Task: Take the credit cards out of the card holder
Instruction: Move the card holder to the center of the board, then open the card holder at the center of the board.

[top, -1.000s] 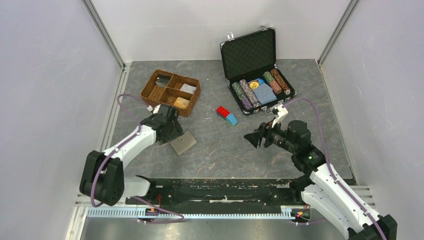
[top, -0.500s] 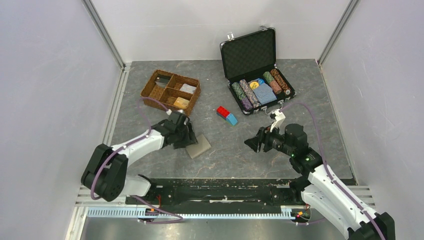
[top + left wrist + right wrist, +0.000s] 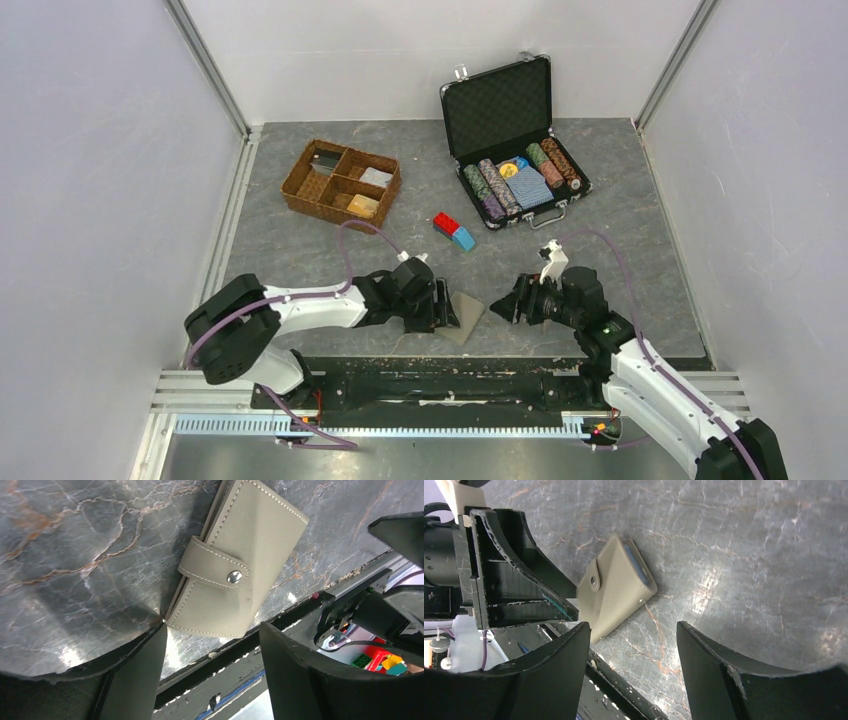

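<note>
The grey-tan card holder [image 3: 463,318] lies shut on the table by the front edge, its tab snapped closed [image 3: 235,576]. My left gripper [image 3: 446,312] is open, low on the table, with one fingertip touching the holder's near corner [image 3: 165,625]. My right gripper [image 3: 509,298] is open and empty just right of the holder, apart from it. In the right wrist view the holder [image 3: 616,592] shows a light blue card edge [image 3: 636,562] inside its open side. No card is out of it.
A brown wicker tray [image 3: 340,183] stands at the back left. An open black chip case [image 3: 515,150] stands at the back right. Red and blue bricks [image 3: 453,231] lie mid-table. The black front rail [image 3: 440,366] runs just below the holder.
My left gripper has slid the card holder to the right and toward the front edge. My right gripper has moved a little nearer to the front and to the holder.
</note>
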